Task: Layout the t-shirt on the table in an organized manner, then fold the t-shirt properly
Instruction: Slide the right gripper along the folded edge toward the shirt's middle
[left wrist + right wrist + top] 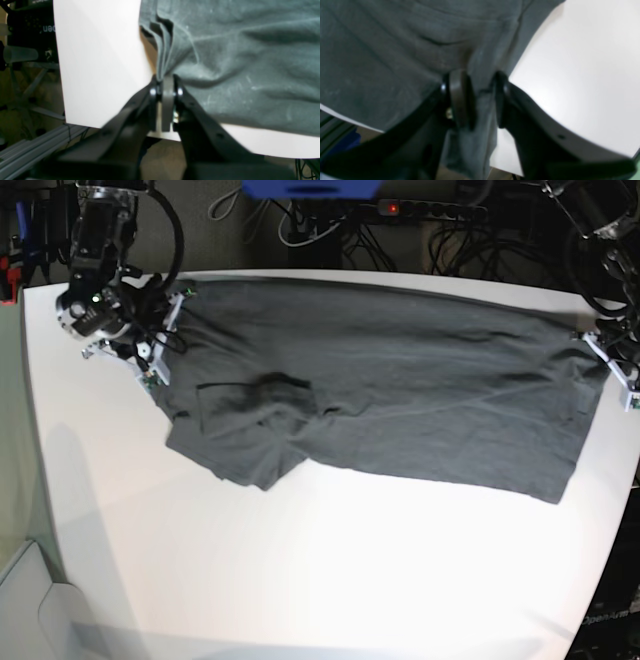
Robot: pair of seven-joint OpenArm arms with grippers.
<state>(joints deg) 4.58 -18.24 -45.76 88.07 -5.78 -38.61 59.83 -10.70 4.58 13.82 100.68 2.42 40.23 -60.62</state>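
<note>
The dark grey t-shirt [400, 380] lies spread lengthwise across the far half of the white table [350, 580], with a rumpled fold near its left end. At the shirt's right end, my left gripper [605, 355] is shut on a bunched edge of cloth. The left wrist view shows this gripper [166, 85] pinching several layers of the t-shirt [237, 62] at the table [100, 62] edge. At the shirt's far left corner, my right gripper [160, 335] is closing on the cloth. Close up, that gripper [482, 97] has a fold of the t-shirt [382, 50] filling the gap between its fingers.
Cables and a power strip [430, 210] lie beyond the table's far edge, beside a blue object [310, 188]. A grey metal frame rail [37, 147] runs below the table edge near my left gripper. Bare table [582, 75] lies beside my right gripper.
</note>
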